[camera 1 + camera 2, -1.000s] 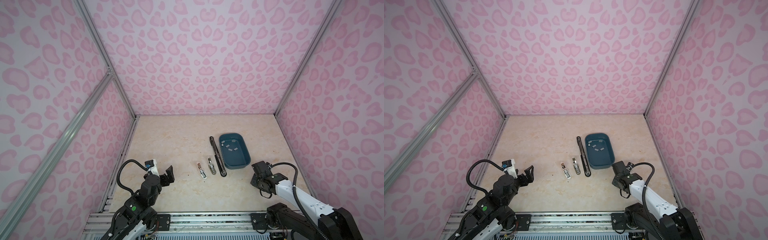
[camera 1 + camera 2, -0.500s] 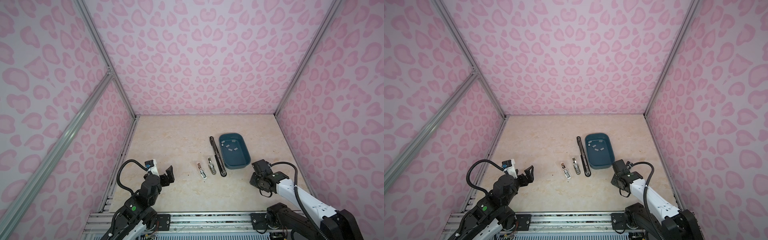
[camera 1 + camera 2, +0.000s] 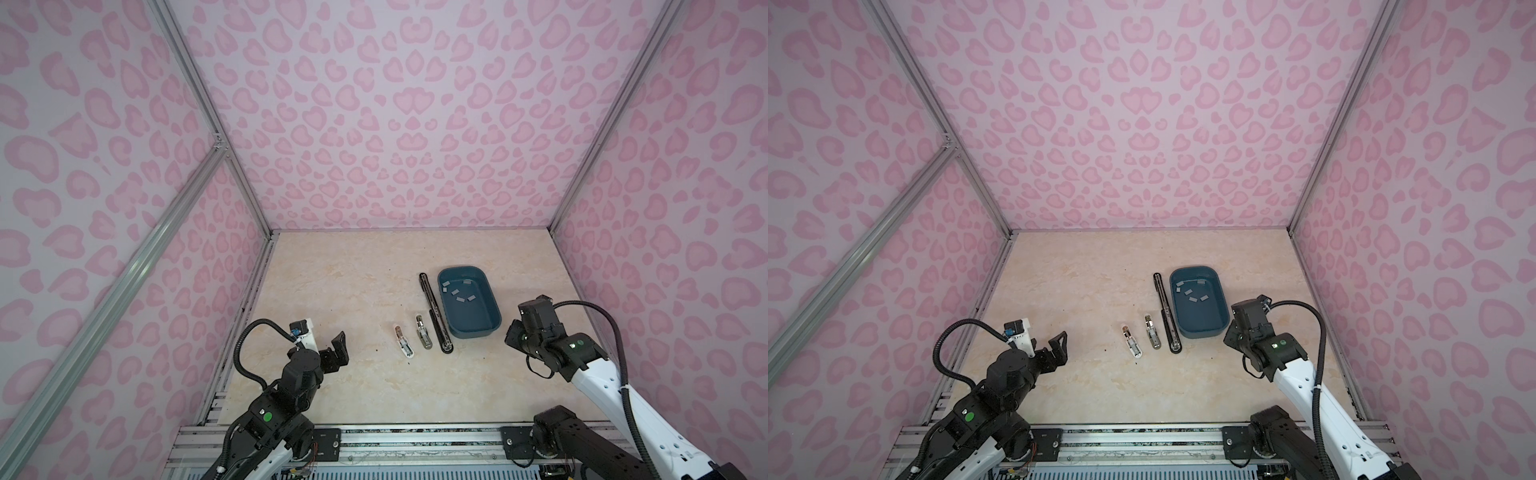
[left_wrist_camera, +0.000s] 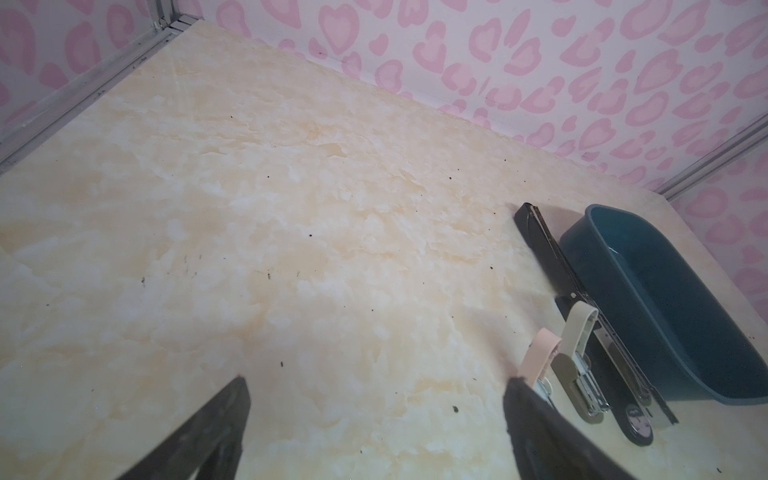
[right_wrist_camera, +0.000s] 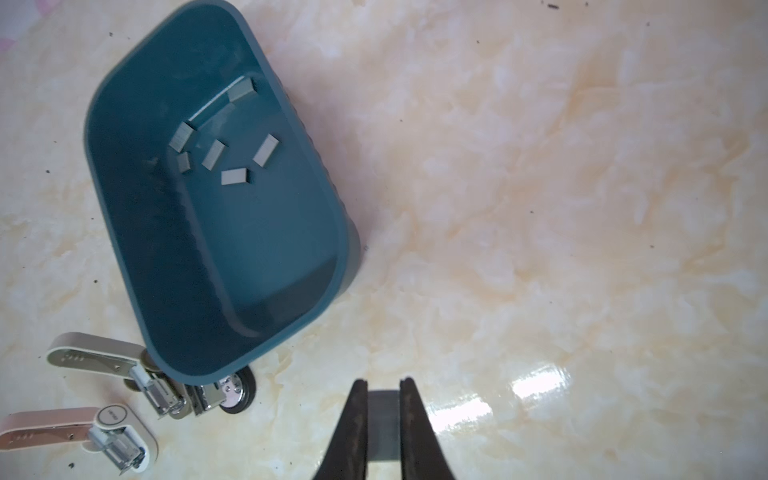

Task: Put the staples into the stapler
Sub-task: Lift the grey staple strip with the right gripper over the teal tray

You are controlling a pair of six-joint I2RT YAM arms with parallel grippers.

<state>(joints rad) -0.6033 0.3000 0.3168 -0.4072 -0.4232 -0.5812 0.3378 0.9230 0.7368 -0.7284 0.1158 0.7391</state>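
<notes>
Several grey staples (image 5: 216, 153) lie in the blue tray (image 5: 345, 232), also seen in both top views (image 3: 459, 291) (image 3: 1192, 291). My right gripper (image 5: 384, 384) hovers over bare table by the tray's near right corner (image 3: 514, 337), shut on one grey staple strip (image 5: 384, 424). Left of the tray lie three opened staplers: a long black one (image 3: 434, 318), a small grey one (image 3: 423, 336) and a small pink-and-white one (image 3: 404, 341). My left gripper (image 4: 378, 380) stands open and empty, well left of the staplers (image 3: 326, 340).
Pink patterned walls close in the table on three sides. The long black stapler (image 4: 548, 249) lies tight against the tray's left wall (image 4: 623, 282). Bare marble tabletop (image 3: 353, 282) stretches behind and left of the staplers.
The right gripper has closed on its strip and risen beside the tray. The left arm has not moved.
</notes>
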